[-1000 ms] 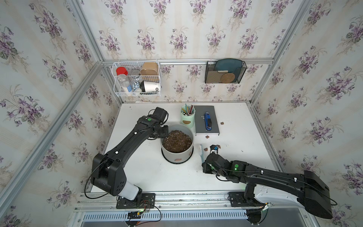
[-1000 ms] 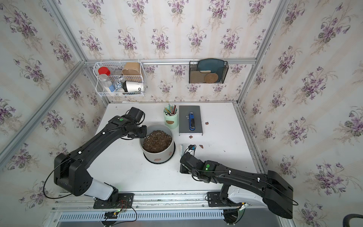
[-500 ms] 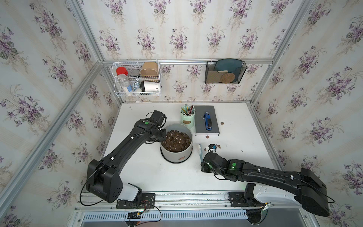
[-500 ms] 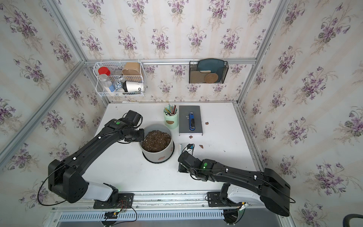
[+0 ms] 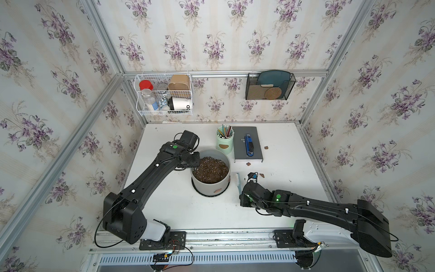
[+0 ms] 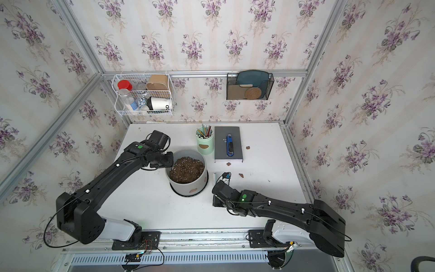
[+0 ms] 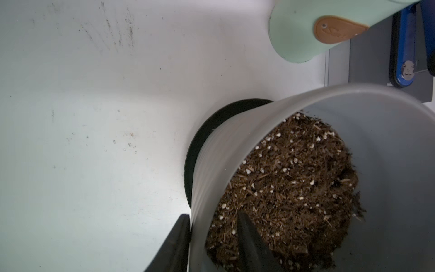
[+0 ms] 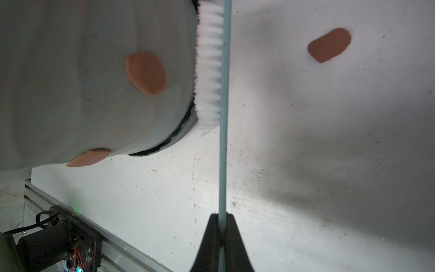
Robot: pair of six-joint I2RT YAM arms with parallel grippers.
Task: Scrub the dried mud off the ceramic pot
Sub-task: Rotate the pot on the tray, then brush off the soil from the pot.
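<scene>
Ceramic pot (image 5: pixel 207 188): stands upright mid-table in both top views, filled with dark soil (image 5: pixel 210 170). Carries dried mud (image 5: pixel 218 190) low on the near wall, with loose flakes (image 5: pixel 261 175) on the table (image 5: pixel 169 207) to its right. Left gripper (image 5: pixel 194 162): at the far-left rim. Brush (image 5: pixel 237 181): just right of the pot. Left wrist view: shows jaws apart and straddling the rim, one finger (image 7: pixel 176 242) outside at the wall, the other over the soil, clear of the inner wall, nothing clamped; black saucer (image 7: pixel 200 134) beneath the pot. Right wrist view: shows right gripper (image 8: pixel 220 215) closed tight on the brush handle, white bristles (image 8: pixel 209 58) turned to the lower pot wall, contact uncertain. One mud patch just beside the bristles, another at the bottom edge.
</scene>
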